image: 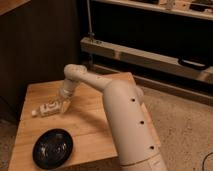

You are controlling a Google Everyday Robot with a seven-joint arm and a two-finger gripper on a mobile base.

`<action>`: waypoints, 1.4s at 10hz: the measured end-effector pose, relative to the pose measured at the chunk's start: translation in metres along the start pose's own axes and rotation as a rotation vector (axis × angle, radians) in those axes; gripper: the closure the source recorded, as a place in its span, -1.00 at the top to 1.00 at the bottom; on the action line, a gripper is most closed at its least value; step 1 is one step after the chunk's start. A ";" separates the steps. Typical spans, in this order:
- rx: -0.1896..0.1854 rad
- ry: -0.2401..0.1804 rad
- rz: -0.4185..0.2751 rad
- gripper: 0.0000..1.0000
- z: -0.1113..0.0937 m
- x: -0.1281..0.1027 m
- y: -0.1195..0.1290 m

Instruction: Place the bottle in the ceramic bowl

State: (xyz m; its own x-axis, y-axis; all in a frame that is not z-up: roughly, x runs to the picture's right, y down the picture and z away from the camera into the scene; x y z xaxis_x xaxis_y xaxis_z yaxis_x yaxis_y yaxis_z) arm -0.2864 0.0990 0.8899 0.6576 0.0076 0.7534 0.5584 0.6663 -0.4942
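Camera view: claw (63, 103) beside bottle (47, 108), near table (95, 125) edge

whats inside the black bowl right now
Nothing: the ceramic bowl shows only glossy ripples, and none of its inside is covered. The bottle lies on the table behind it, with the gripper at its uncapped end.
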 end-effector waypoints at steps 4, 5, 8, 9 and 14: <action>-0.038 -0.008 0.012 0.01 0.011 0.007 0.000; -0.050 -0.011 0.015 -0.20 0.012 0.007 0.000; -0.071 -0.035 0.027 -0.79 0.012 0.008 0.000; -0.079 -0.060 0.028 -0.97 0.008 0.005 -0.001; -0.132 -0.190 -0.001 -1.00 -0.048 -0.029 0.003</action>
State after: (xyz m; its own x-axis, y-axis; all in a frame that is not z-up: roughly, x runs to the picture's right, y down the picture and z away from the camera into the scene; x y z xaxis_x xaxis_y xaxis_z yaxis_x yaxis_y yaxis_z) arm -0.2798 0.0648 0.8454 0.5566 0.1558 0.8160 0.6284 0.5636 -0.5362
